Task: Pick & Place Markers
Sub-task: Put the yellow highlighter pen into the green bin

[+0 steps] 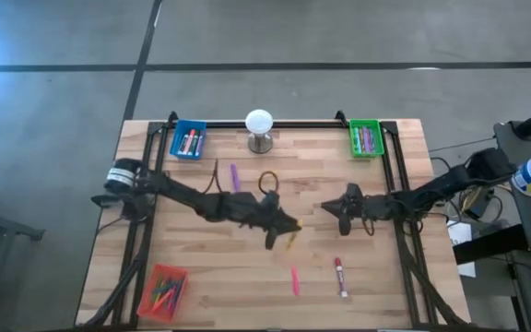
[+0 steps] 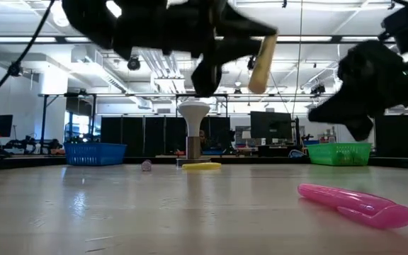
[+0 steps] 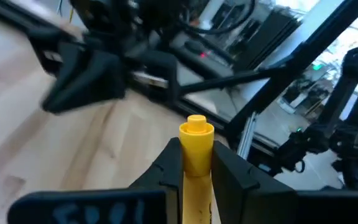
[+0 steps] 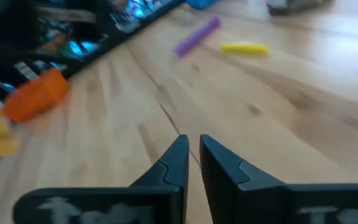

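Observation:
My left gripper (image 1: 282, 232) hovers over the table's middle, shut on a yellow marker (image 3: 196, 132). My right gripper (image 1: 332, 208) hangs just to its right, above the bare wood, its fingers (image 4: 193, 148) shut and holding nothing. On the table lie a purple marker (image 1: 234, 177), a pink marker (image 1: 295, 279) and a red-and-white marker (image 1: 340, 277). A second yellow marker (image 4: 244, 47) lies flat near the purple one (image 4: 197, 35). More markers fill the trays. My left gripper pinches the yellow marker between its two fingers (image 3: 169, 163), partway along its barrel (image 3: 196, 160). The capped end (image 3: 196, 126) sticks out past the fingertips. The marker (image 2: 262, 64) is lifted clear of the table and tilted.
A blue tray (image 1: 189, 140) and a green tray (image 1: 365, 138) stand at the far edge, with a white ball on a metal stand (image 1: 259, 129) between them. A red tray (image 1: 162, 290) sits at the near left corner. Black frame rails run along both table sides.

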Motion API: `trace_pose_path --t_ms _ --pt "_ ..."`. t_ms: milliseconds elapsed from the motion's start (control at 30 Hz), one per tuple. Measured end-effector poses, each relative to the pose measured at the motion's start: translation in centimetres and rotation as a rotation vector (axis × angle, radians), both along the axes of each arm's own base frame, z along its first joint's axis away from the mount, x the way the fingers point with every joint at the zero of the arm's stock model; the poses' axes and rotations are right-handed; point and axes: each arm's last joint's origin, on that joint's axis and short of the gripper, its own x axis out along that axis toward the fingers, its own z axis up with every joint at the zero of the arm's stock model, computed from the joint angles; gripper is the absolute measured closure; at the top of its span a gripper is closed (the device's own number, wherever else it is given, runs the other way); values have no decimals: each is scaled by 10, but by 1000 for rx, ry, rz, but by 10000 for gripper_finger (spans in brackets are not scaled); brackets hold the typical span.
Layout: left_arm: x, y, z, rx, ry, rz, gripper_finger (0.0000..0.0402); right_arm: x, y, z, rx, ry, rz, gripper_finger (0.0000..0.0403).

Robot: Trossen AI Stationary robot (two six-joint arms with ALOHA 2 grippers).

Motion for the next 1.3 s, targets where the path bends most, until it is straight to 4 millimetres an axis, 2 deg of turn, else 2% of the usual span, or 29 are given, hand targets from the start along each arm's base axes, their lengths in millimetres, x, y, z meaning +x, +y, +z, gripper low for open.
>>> trace_pose_path --t_ms 200,433,600,733,933,1167,1300 --pt "-10 42 -18 126 -40 57 351 31 7 21 -58 -49 21 321" --pt "-16 79 -5 210 -121 72 351 73 17 49 -101 -103 60 259" --pt "-22 92 5 233 -173 39 351 94 14 68 -138 -143 29 226" --pt "-25 93 9 270 -191 13 351 108 6 76 -159 -154 -12 216" --pt "-28 93 16 298 -211 10 351 124 3 83 -173 -163 -24 232" --pt "-31 93 24 301 -232 13 349 128 4 87 -172 -167 -20 312" --pt "-34 93 29 281 -223 16 326 127 4 90 -174 -176 -9 348"
